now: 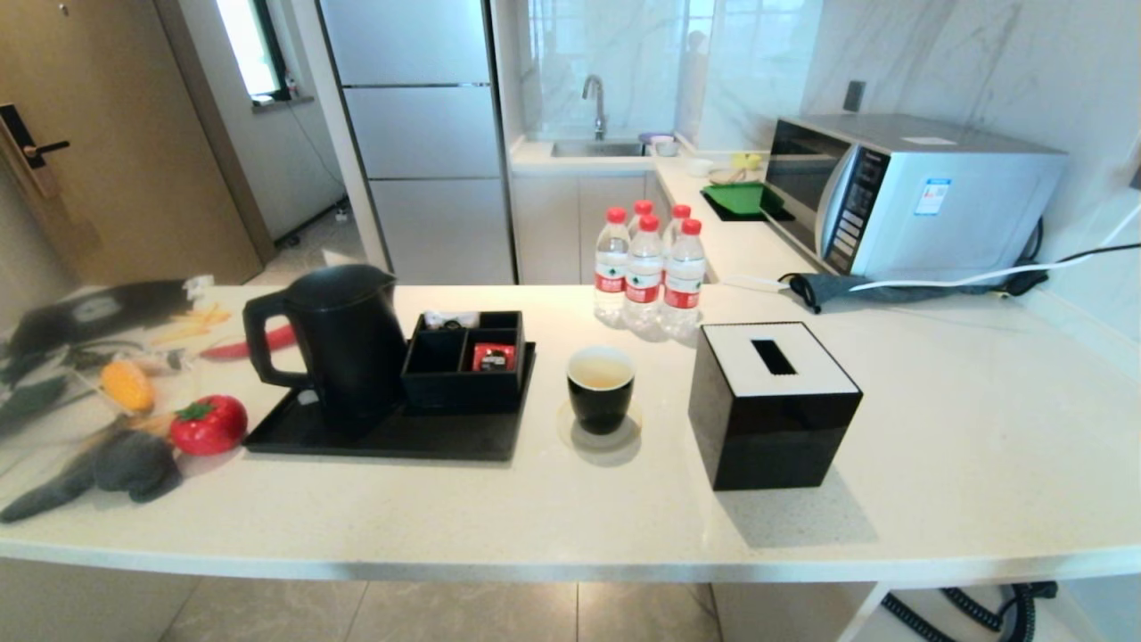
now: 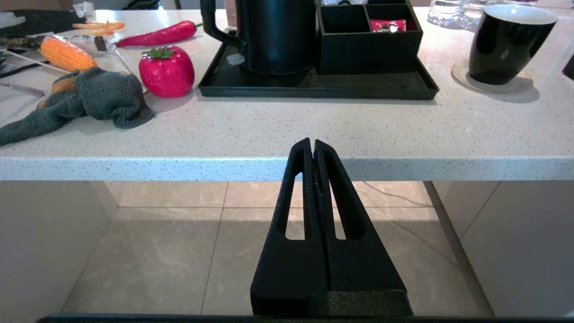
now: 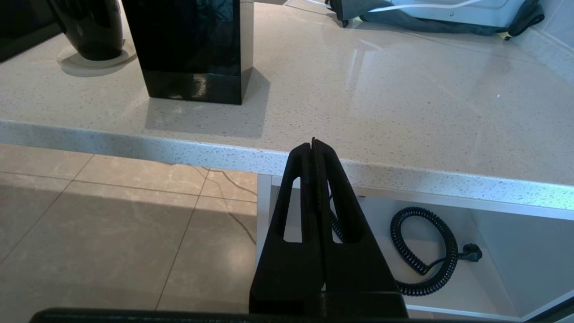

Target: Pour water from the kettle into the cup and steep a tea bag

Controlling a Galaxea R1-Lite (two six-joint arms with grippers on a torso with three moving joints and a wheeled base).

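The matte black kettle (image 1: 343,343) (image 2: 278,36) stands upright on a black tray (image 1: 383,441), handle toward the left. To its right the glossy black cup (image 1: 601,392) (image 2: 504,45) sits on a round coaster. Pale yellowish water (image 1: 601,374) lies inside the cup. No tea bag shows in the cup. My left gripper (image 2: 312,142) is held shut and empty just short of the counter's front edge, in front of the tray. My right gripper (image 3: 313,142) is also shut and empty, just short of the front edge to the right of the tissue box. Neither arm shows in the head view.
A black organizer (image 1: 463,361) on the tray holds a small red packet (image 1: 493,357). A black tissue box (image 1: 774,406) stands right of the cup, with several bottles (image 1: 646,267) behind. A toy tomato (image 1: 209,423), corn (image 1: 127,385) and grey cloth (image 1: 125,468) lie left. A microwave (image 1: 900,192) stands back right.
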